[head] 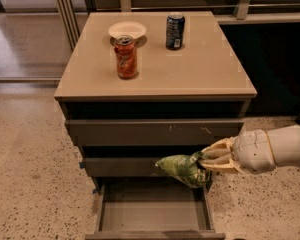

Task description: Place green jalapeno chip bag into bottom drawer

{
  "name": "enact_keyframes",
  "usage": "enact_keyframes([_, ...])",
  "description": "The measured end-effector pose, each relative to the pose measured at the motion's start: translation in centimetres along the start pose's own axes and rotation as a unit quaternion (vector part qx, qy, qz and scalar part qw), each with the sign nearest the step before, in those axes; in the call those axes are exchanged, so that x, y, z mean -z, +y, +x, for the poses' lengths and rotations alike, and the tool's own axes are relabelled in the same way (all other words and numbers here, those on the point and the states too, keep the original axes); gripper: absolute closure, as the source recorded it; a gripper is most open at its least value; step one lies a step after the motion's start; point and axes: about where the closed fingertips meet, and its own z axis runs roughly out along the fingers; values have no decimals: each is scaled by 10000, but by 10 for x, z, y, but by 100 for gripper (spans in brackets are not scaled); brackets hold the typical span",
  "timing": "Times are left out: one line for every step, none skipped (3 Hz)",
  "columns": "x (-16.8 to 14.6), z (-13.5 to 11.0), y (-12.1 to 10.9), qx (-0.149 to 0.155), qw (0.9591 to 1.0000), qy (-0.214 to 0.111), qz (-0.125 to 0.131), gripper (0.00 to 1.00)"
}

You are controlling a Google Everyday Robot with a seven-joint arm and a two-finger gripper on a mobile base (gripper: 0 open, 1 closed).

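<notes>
The green jalapeno chip bag (181, 168) hangs in the air, pinched at its right end, with its crumpled body pointing left. It sits level with the middle drawer front (119, 167) and over the back right part of the open bottom drawer (101, 210), touching neither as far as can be told. The gripper (206, 163) is clamped on the bag, its pale fingers (220, 148) closed around the foil. It reaches in from the right, just beside the cabinet's right edge, with the white wrist trailing off toward the frame edge.

The bottom drawer is pulled out, and its grey inside is bare where it shows. Above the middle drawer, the scratched upper drawer (150, 132) is shut. On the table (200, 69) stand a red soda can (126, 57), a dark blue can (175, 31) and a small white bowl (127, 29), all well apart from the bag.

The step in hand looks like the carry-down: the bag is held and lowered but not yet inside the tray. The next move likely calls for bringing it a little lower and forward, so that it clears the lip of the bottom drawer. The grip should be released only once the bag is below the drawer walls, otherwise the light foil may catch on the rim or slide off onto the floor.
</notes>
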Motion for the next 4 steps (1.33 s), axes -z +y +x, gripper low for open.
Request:
enact_keyframes([-20, 24, 4, 142, 9999, 82, 15, 100])
enact_keyframes([-98, 110, 10, 313, 9992, 123, -218, 100])
enact_keyframes([-162, 194, 17, 46, 9982, 16, -594, 100])
enact_keyframes([-192, 246, 28, -237, 9955, 123, -914, 100])
